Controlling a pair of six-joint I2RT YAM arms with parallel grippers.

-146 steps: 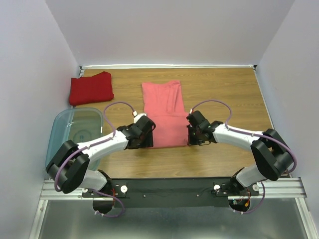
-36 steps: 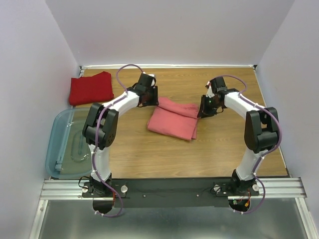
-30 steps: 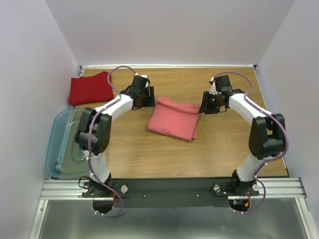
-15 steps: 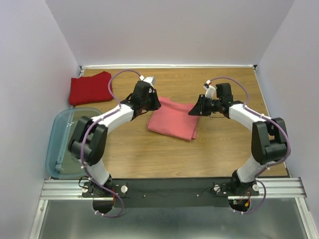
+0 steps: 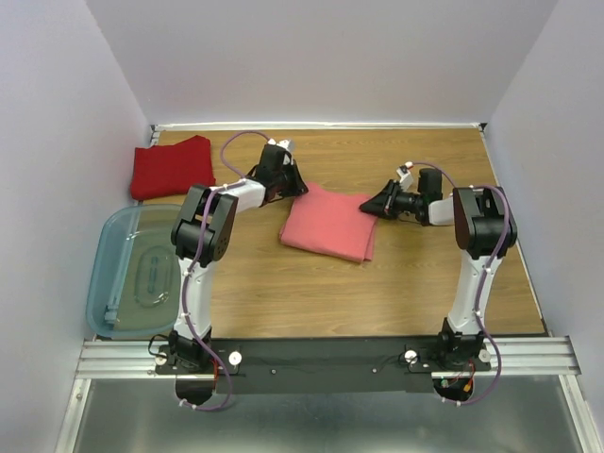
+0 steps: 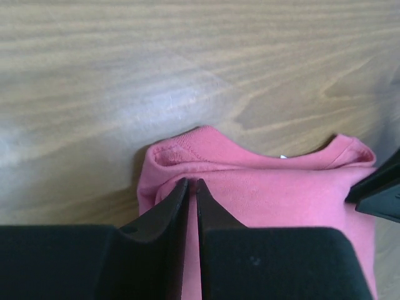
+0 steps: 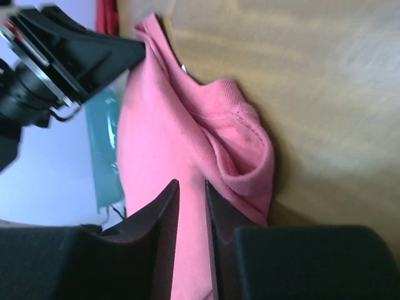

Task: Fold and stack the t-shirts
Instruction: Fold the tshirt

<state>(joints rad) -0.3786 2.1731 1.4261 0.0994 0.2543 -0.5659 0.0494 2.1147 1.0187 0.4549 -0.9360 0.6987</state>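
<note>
The salmon-pink t-shirt (image 5: 327, 225) lies folded in the middle of the table. My left gripper (image 5: 290, 183) is at its far left corner, and the left wrist view shows the jaws (image 6: 192, 182) pinched almost together on a fold of the pink cloth (image 6: 269, 187). My right gripper (image 5: 371, 205) is at the far right corner; its jaws (image 7: 190, 185) stand narrowly apart with the pink cloth (image 7: 156, 144) filling the gap. The deep red t-shirt (image 5: 172, 167) lies folded at the far left, away from both grippers.
A clear bluish plastic bin (image 5: 137, 269) sits at the table's left edge, near the front. Grey walls close in the back and both sides. Bare wood lies in front of the pink shirt and to its right.
Both grippers have moved to the pink shirt's far corners and the left one has closed on the cloth. The shirt itself has been folded over and is now shorter.
</note>
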